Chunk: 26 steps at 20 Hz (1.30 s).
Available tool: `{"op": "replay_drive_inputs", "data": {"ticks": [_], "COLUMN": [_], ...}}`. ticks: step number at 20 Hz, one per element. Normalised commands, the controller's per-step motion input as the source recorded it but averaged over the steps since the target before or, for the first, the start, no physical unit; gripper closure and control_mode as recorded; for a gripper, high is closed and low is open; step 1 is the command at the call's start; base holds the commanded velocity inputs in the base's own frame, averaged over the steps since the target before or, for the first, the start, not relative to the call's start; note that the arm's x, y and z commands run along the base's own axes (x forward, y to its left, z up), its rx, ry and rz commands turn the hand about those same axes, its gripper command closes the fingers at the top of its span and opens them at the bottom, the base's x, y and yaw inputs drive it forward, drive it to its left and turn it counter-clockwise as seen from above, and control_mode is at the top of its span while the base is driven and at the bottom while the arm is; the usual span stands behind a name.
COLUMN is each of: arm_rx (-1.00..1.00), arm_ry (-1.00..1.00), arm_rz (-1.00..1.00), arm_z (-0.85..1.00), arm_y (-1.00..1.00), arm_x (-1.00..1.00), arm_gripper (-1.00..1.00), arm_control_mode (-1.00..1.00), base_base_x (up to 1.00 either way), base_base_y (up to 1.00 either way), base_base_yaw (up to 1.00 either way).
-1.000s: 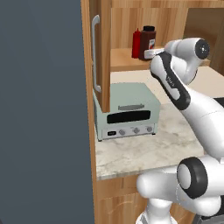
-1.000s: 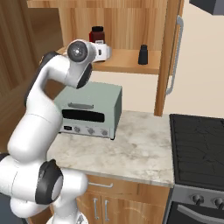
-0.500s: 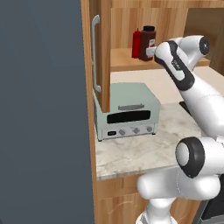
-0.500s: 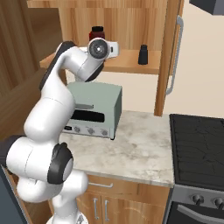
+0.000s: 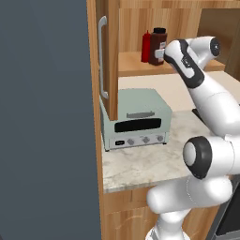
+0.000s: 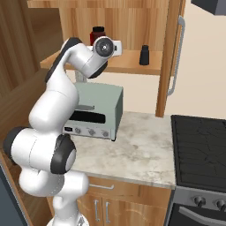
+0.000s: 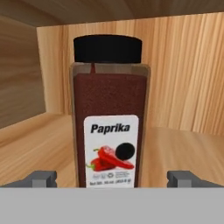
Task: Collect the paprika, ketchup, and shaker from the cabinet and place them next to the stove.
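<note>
On the cabinet (image 7: 183, 61) shelf, dark-capped labelled paprika (image 7: 110, 113)

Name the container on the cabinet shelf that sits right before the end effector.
The paprika jar: dark reddish-brown, black cap, white label, framed by the open end effector.

Kitchen, wooden wall cabinet (image 6: 170, 53), toaster oven (image 6: 95, 112), marbled counter (image 6: 141, 150), black stove (image 6: 201, 152)

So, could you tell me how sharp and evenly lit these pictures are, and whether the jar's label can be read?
Hand view: crisp, the paprika label reads clearly, no glare, soft even light on the cabinet wood. Left base view: slightly soft, the ketchup and jar small, label unreadable. Right base view: flat rendered light, the shaker a dark shape without detail.
</note>
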Motion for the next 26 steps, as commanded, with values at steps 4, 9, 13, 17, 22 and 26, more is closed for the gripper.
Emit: {"op": "replay_drive_inputs", "data": {"ticks": [4,9,13,17,22,26], "arm_rx": [-0.01,0.0,0.0,-0.01,-0.02,-0.03], "arm_ry": [0.05,0.04,0.03,0.04,0.02,0.02], "arm_rz": [0.0,0.0,0.0,0.01,0.02,0.02], "arm_z": [0.0,0.0,0.0,-0.01,-0.04,-0.05], "arm_y": [0.06,0.04,0.02,0.05,0.09,0.21], "arm_x": [0.21,0.25,0.22,0.12,0.0,0.05], "arm_gripper": [-1.0,-1.0,-1.0,-1.0,-1.0,1.0], "arm_control_mode": [-1.0,-1.0,-1.0,-1.0,-1.0,-1.0], "base_base_x": [0.0,0.0,0.0,0.0,0.0,0.0], "base_base_y": [0.0,0.0,0.0,0.0,0.0,0.0], "base_base_yaw": [0.0,0.0,0.0,0.0,0.0,0.0]}}
